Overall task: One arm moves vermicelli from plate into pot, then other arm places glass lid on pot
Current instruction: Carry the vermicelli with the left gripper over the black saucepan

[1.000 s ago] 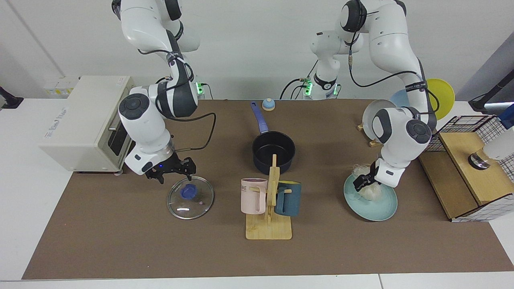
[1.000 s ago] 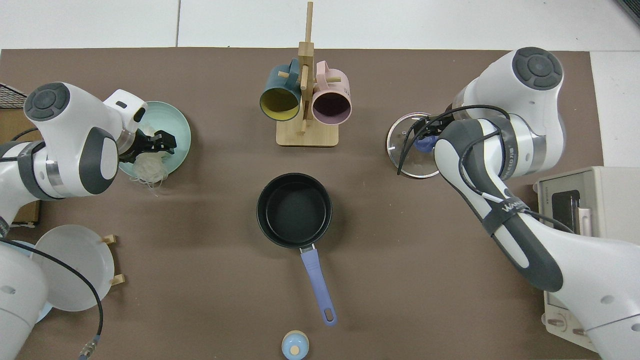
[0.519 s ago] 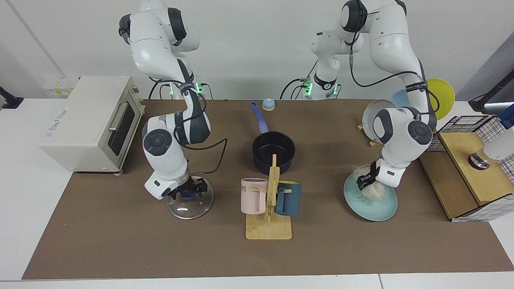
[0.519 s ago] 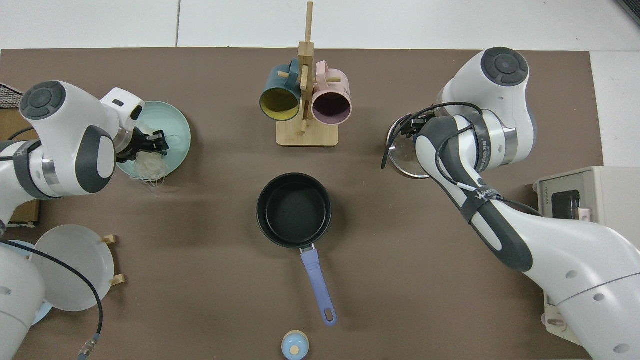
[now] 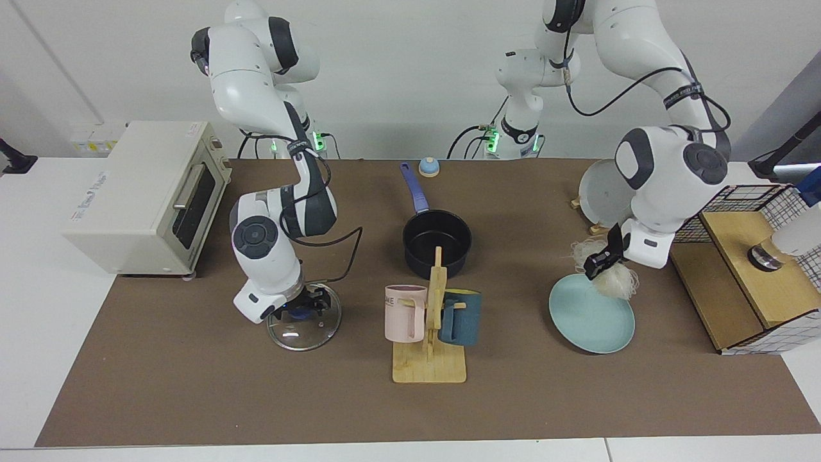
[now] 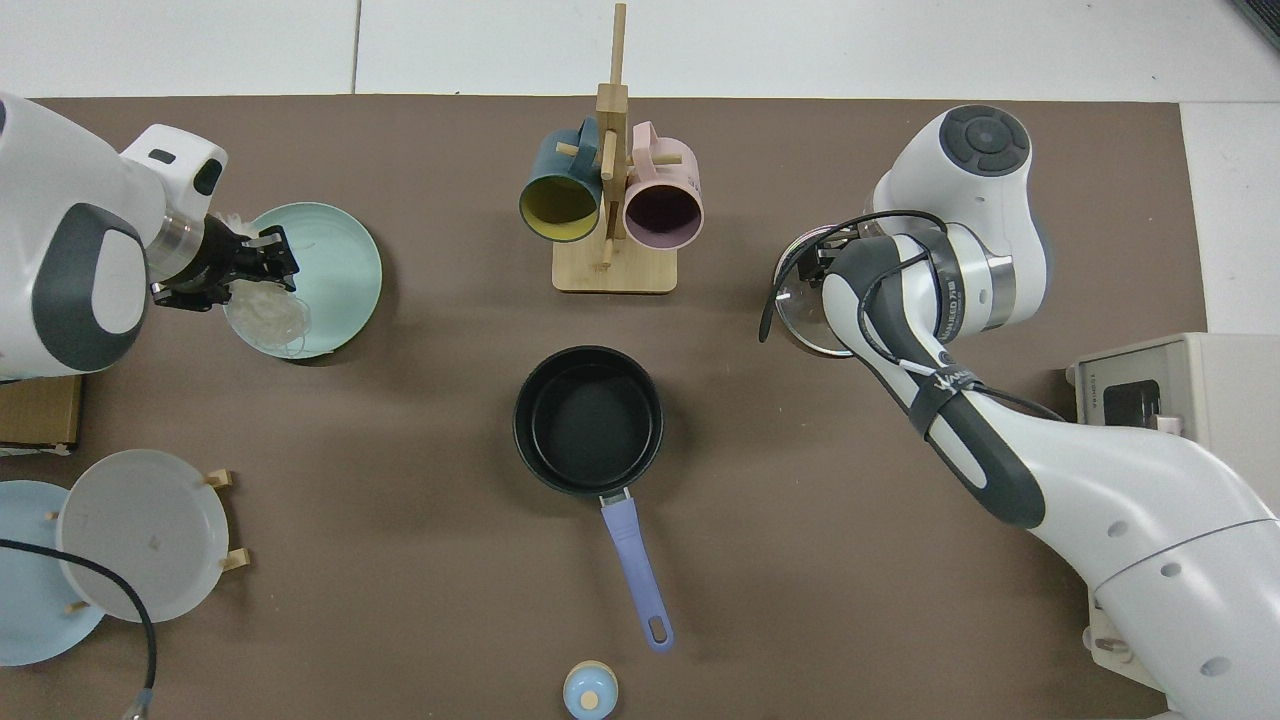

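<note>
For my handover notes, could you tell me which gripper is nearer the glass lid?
Right. The right gripper is down at the glass lid, over its knob; the left gripper holds the vermicelli across the table.

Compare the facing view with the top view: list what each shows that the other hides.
Facing view only: the glass lid's blue knob under the right gripper; the vermicelli hanging clear above the plate. Top view only: the pot's whole empty floor; the sky-blue plate. Both: the left gripper shut on the vermicelli, and the mug rack.
</note>
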Robot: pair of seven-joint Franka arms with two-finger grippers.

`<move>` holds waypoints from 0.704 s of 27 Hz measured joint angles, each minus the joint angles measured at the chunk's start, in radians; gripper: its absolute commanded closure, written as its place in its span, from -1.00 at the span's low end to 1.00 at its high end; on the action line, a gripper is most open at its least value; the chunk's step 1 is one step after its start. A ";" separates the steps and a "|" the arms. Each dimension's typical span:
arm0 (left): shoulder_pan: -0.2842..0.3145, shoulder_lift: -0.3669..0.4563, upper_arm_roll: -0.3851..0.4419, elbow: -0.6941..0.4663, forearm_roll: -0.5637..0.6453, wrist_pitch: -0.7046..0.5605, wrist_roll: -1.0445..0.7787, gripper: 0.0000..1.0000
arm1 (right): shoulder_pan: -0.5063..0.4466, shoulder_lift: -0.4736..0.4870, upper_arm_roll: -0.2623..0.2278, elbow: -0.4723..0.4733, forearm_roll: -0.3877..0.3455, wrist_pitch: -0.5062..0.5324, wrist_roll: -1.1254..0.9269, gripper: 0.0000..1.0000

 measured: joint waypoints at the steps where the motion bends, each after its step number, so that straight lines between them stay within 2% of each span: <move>1: 0.000 -0.016 -0.014 -0.008 0.000 -0.008 -0.009 1.00 | 0.000 0.000 0.000 0.001 0.000 -0.001 0.000 -1.00; 8: -0.005 -0.126 -0.159 -0.126 -0.001 -0.003 -0.097 1.00 | 0.004 0.000 0.001 0.001 0.000 -0.012 0.000 -1.00; 15: -0.016 -0.215 -0.311 -0.289 -0.028 0.100 -0.213 1.00 | 0.006 0.000 0.001 -0.007 0.000 -0.020 0.000 -0.97; 17: -0.016 -0.231 -0.337 -0.322 -0.060 0.131 -0.215 1.00 | 0.006 0.000 0.001 -0.008 0.000 -0.020 0.000 -0.77; 18: -0.015 -0.236 -0.350 -0.335 -0.072 0.150 -0.215 1.00 | 0.006 0.000 0.001 -0.008 -0.001 -0.021 0.000 -0.59; 19: -0.015 -0.239 -0.363 -0.348 -0.081 0.172 -0.215 1.00 | 0.006 0.000 0.001 -0.009 -0.001 -0.021 0.000 -0.32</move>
